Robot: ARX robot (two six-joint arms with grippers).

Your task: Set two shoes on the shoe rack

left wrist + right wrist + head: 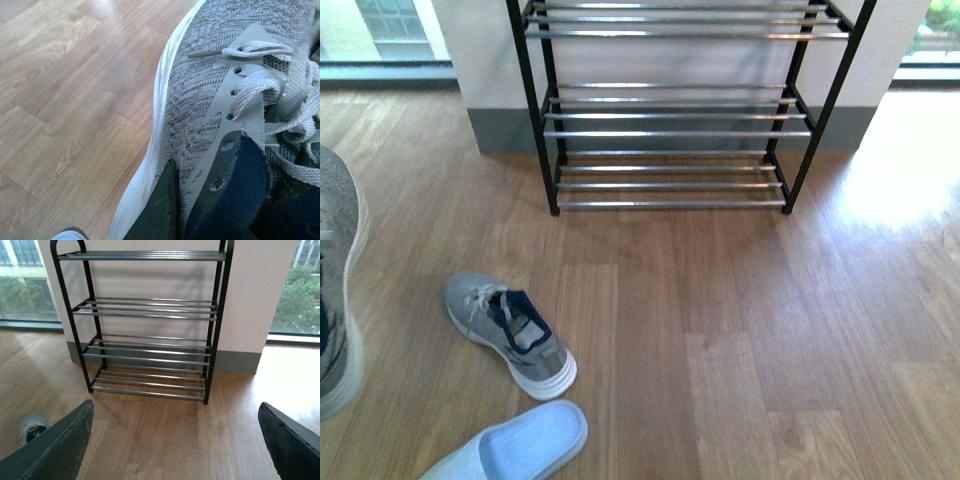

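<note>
Front on, the shoe rack (670, 115) stands at the wall (480, 60), a grey sneaker (510, 335) and a light-blue slipper (520, 445) lie on the floor (740, 330) before it, and the other sneaker (335, 290) hangs blurred at the far left. At the left wrist, the left gripper (200, 190) is clamped on that sneaker's side beside its laces (260, 80). At the right wrist, the right gripper (172, 445) gapes wide and empty, facing the rack.
</note>
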